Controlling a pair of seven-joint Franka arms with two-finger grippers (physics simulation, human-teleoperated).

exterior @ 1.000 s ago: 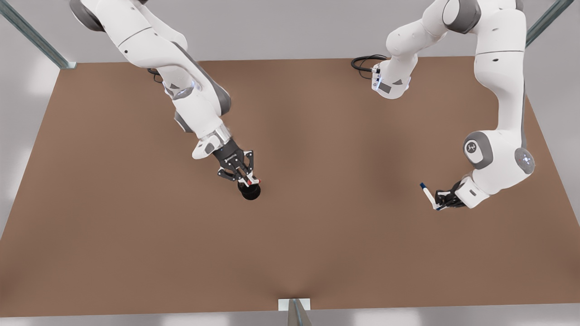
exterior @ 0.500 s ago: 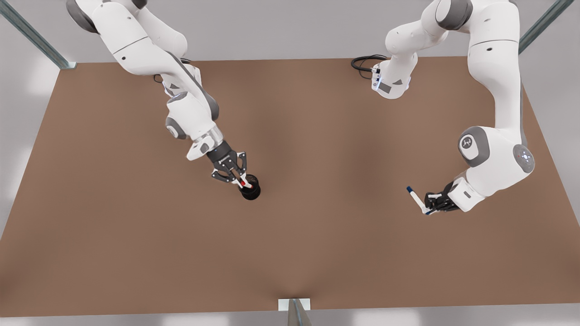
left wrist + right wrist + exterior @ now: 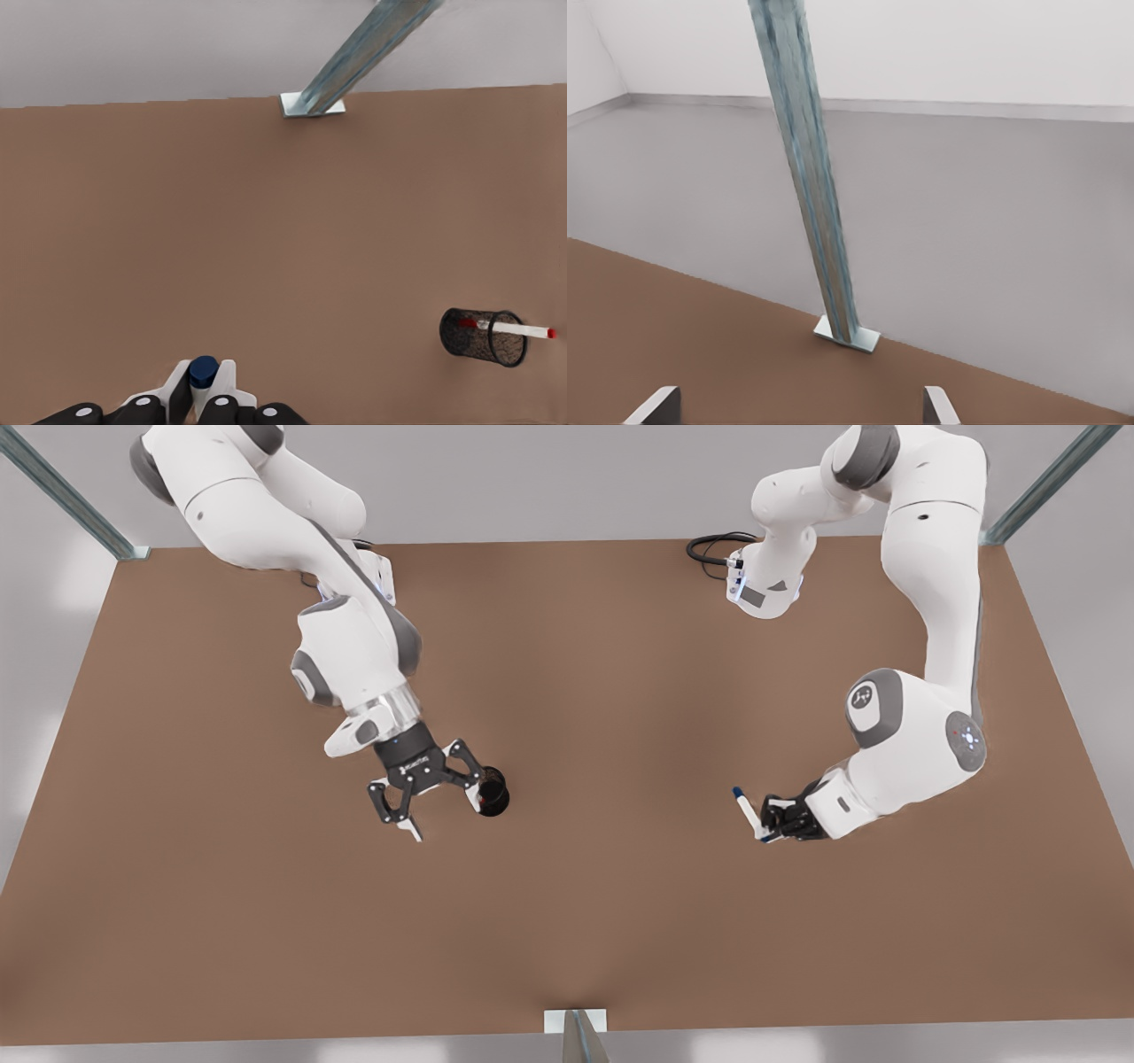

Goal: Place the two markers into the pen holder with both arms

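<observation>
Left tool (image 3: 769, 818) pinches the blue marker (image 3: 743, 810) low on its barrel — light, stiff, slick. Right tool (image 3: 439, 804) gapes empty at 9 o'clock of the holder (image 3: 493, 794), red marker (image 3: 507, 328) inside.

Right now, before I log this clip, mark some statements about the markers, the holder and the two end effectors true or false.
1. The red marker is in the pen holder. True.
2. The left end effector grips the blue marker. True.
3. The right end effector is shut on the red marker. False: its fingers are spread apart beside the holder, holding nothing.
4. The blue marker lies flat on the table. False: it is held in the left end effector.
5. The pen holder has tipped over. False: it stands upright on the table.
</observation>
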